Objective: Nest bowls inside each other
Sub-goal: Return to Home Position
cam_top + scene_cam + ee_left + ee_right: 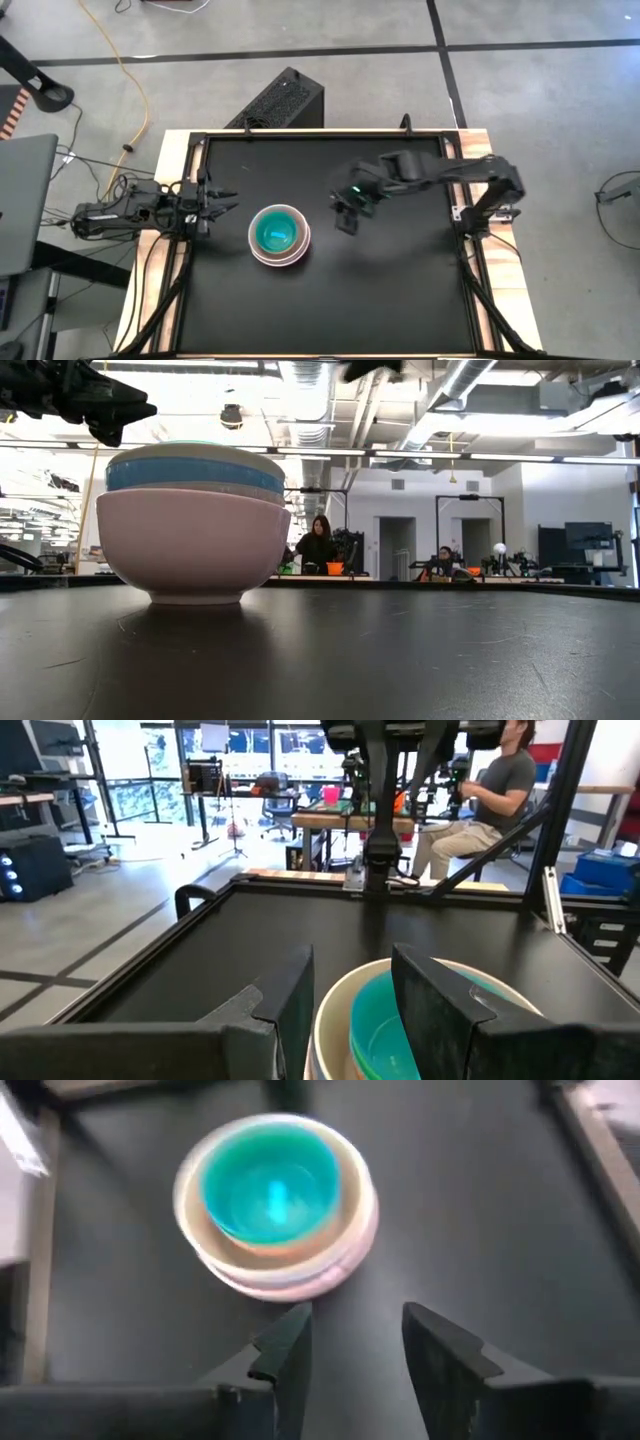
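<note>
The bowls (pixel 279 235) stand nested in one stack near the middle of the black table. A pink bowl (pixel 190 545) is outermost and rests on its foot. Blue and cream rims show above it, and a teal bowl (pixel 268 1185) is innermost. My right gripper (pixel 343 218) hangs in the air to the right of the stack, tipped downward. It is open (pixel 355 1325) with nothing between its fingers. My left gripper (pixel 228 203) waits level at the table's left edge. It is open (pixel 350 970) and points toward the stack without touching it.
The black table top (pixel 400 300) lies bare around the stack, inside a raised frame and wooden border (pixel 500 270). A black box (pixel 280 100) stands on the floor beyond the far edge. People (pixel 318 545) sit at desks in the room behind.
</note>
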`<state>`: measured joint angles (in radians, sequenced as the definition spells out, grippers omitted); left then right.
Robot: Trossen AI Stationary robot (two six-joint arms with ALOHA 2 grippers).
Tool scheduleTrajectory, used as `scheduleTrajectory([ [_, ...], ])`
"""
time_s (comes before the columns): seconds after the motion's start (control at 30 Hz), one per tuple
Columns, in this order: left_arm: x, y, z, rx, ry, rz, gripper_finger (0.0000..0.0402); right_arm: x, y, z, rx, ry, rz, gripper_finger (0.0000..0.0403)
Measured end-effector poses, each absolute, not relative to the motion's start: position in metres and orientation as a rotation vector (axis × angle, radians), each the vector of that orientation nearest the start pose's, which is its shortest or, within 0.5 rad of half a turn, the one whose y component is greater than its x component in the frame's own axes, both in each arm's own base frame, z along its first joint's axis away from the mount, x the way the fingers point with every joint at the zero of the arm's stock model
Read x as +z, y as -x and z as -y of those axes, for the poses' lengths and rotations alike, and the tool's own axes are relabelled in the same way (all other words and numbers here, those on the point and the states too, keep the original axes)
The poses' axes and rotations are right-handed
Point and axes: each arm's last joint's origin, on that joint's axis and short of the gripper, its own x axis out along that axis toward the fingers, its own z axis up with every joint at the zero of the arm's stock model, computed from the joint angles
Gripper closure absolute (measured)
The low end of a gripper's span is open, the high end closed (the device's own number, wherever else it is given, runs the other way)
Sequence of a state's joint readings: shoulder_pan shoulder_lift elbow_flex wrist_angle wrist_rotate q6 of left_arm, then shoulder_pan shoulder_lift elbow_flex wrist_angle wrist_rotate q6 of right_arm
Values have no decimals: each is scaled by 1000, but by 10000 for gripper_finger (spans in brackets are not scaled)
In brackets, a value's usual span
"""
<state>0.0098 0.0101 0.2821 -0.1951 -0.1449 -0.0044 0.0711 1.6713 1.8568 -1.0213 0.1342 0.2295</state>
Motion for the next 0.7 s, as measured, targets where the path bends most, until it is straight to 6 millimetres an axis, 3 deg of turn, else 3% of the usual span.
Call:
scheduleTrajectory([
  [0.13, 238, -72, -5, 144, 14, 88, 276, 386, -300, -49, -271, -8, -833, 244],
  [0.27, 239, -72, -5, 144, 25, 101, 276, 347, -260, -62, -291, -26, -775, 252],
  [0.57, 239, -72, -6, 173, 88, 108, 276, 241, -212, -52, -95, -23, -389, 258],
  [0.7, 237, -72, -6, 198, 104, 89, 276, 209, -189, -41, -71, -71, -316, 258],
])
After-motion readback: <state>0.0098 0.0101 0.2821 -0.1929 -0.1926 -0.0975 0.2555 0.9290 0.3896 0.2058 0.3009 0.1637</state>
